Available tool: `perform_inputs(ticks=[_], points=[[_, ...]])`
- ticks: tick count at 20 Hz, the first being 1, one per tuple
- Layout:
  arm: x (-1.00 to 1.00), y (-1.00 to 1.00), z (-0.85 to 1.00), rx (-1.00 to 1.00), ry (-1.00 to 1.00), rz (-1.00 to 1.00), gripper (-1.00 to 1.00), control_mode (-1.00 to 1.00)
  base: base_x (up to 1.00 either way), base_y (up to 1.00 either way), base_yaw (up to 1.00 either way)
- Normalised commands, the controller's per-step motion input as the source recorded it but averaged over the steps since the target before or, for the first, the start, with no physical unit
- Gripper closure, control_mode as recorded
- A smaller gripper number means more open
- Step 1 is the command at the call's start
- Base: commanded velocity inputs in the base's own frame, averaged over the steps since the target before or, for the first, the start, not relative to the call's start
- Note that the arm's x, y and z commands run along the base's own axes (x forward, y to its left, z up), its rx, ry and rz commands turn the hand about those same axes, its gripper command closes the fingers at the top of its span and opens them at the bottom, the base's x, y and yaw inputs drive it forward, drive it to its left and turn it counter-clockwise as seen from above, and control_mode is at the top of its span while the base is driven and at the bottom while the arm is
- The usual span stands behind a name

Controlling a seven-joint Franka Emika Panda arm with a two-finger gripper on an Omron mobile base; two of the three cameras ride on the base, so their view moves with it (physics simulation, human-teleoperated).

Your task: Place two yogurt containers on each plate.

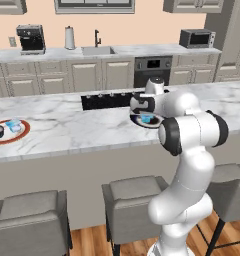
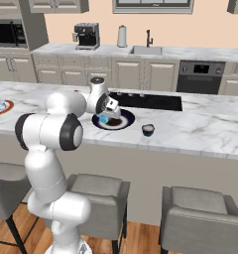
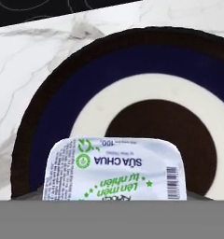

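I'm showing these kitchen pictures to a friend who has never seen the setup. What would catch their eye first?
First the big white robot arm, bent over the marble counter, its pincer down at a dark plate beside the black cooktop. In the hand view a yogurt cup with green lettering sits on that plate. Far along the counter, a red-rimmed plate carries two small cups, and a dark cup stands alone beside the dark plate.
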Motion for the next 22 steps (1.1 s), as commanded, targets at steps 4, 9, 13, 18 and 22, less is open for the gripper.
perform_inputs(ticks=[4, 9, 13, 18, 22], points=[[0.0, 0.0, 0.05, 0.0, -0.02, 0.0, -1.0, -1.0, 0.0, 0.0, 0.0], [0.0, -0.01, 0.24, 0.0, -0.05, 0.0, -1.0, -1.0, 0.0, 0.0, 0.0], [0.0, -0.15, 0.49, 0.0, -0.03, 0.0, -1.0, -1.0, 0.0, 0.0, 0.0], [-0.32, -0.63, 0.36, 0.0, -0.03, -0.01, -1.0, -1.0, 0.0, 0.0, 0.0], [-0.61, -0.88, 0.26, 0.0, 0.0, -0.06, -1.0, -1.0, 0.0, 0.0, 0.0]])
